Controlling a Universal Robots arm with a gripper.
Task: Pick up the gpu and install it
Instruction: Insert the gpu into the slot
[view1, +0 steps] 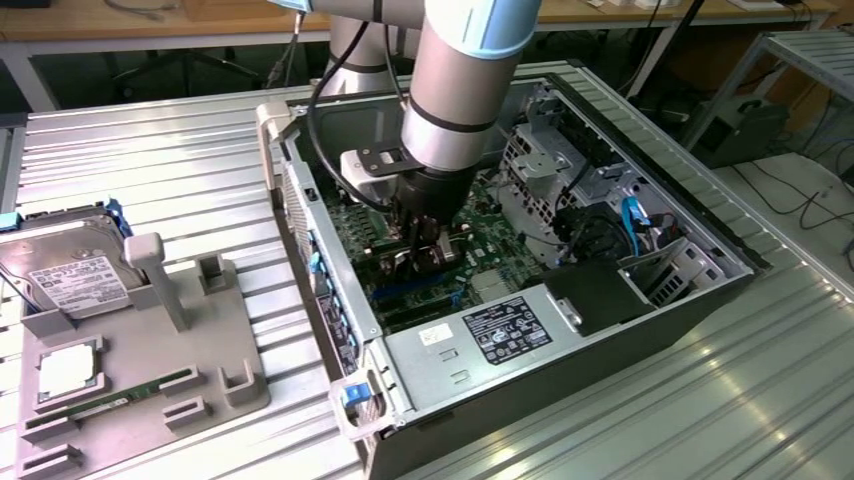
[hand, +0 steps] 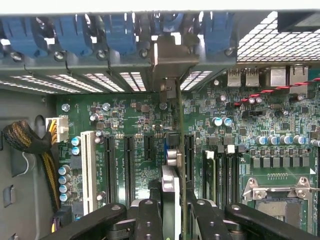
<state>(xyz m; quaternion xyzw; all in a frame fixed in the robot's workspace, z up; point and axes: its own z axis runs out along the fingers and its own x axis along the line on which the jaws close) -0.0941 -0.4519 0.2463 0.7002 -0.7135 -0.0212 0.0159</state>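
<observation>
Holding the gpu (hand: 171, 182) edge-on, deep inside the computer case (view1: 641, 300), directly over the motherboard (hand: 125, 120). Kept with the thin side toward the wrist camera, probably so as to meet one long slot (hand: 128, 165) straight and without tilt. Clamped by the claw (hand: 177, 220) on the two flat faces, one finger (hand: 149, 220) on each side, closed on the card and not meeting each other; a grip on the faces, most likely, to leave the lower contact edge free.

Pointing with the silver bracket (hand: 172, 57) to the rear wall of the case, just beside the row of blue latches (hand: 75, 30); seems turned so in order to bring the bracket to a rear opening. Cannot tell whether already seated in the slot or only hanging close above it.

In the exterior view, reaching down from 12 o'clock into the middle of the case, with the power supply (view1: 507, 330) at 5 o'clock of the claw. Well apart, at 8 o'clock of the case, on the ribbed metal desk (view1: 160, 160): a grey holder (view1: 147, 370) carrying the hard drive (view1: 74, 285) and a thin RAM stick (view1: 120, 398), both left alone and far from the claw.
</observation>
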